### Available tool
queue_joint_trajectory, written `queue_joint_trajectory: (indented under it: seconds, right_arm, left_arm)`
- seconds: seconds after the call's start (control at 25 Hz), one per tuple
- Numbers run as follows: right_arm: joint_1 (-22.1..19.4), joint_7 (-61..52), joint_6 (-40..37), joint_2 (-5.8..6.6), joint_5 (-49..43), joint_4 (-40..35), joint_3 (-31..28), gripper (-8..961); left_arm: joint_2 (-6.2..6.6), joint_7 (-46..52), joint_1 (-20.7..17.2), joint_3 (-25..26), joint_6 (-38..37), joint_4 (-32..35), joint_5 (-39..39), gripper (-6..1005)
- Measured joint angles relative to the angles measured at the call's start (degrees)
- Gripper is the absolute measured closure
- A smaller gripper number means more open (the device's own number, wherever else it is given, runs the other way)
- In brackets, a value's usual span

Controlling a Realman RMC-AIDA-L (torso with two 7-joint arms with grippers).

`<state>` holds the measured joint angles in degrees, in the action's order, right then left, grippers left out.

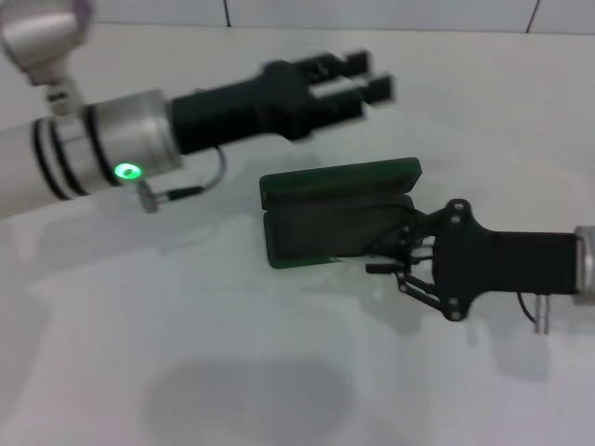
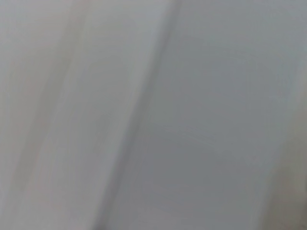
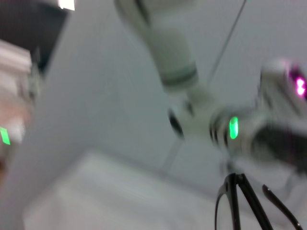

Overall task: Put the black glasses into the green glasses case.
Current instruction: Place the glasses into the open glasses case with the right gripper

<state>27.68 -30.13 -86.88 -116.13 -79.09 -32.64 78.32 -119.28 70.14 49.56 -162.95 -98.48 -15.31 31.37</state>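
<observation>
The green glasses case (image 1: 316,228) lies open in the middle of the white table, its lid (image 1: 339,179) raised at the far side and its lining dark. My right gripper (image 1: 402,249) reaches in from the right to the case's right end, just above the open tray. It is shut on the black glasses, whose thin frame and temple arms show close up in the right wrist view (image 3: 233,179). In the head view a thin black piece (image 1: 379,268) sticks out at the fingertips. My left gripper (image 1: 364,76) is open and empty, held in the air beyond the case.
The white table (image 1: 232,372) spreads around the case. A tiled wall edge (image 1: 372,14) runs along the back. My left arm (image 3: 230,127) with its green light shows in the right wrist view. The left wrist view shows only blurred grey surface.
</observation>
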Motion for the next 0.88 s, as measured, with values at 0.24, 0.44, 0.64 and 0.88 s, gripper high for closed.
queue_joint_trajectory:
  seconds: [0.24, 0.44, 0.64, 0.88]
  right_arm:
    - [-9.2, 1.3, 27.7, -0.01, 4.5, -17.9, 18.4, 747]
    - [-11.8, 1.2, 44.7, -0.03, 6.8, -25.2, 29.5, 741]
    - [-10.6, 1.3, 55.3, -0.06, 10.1, -25.8, 35.0, 735]
    - [-9.2, 0.8, 60.5, -0.05, 13.0, -25.9, 38.1, 728]
  left_arm:
    - [1.31, 0.5, -4.1, 0.0, 0.4, -0.5, 6.6, 378]
    - [1.41, 0.7, -4.8, 0.0, 0.5, -0.4, 6.4, 379]
    - [1.05, 0.7, -3.9, 0.0, 0.6, -0.3, 5.3, 379]
    - [1.02, 0.7, -3.9, 0.0, 0.7, -0.4, 4.8, 379]
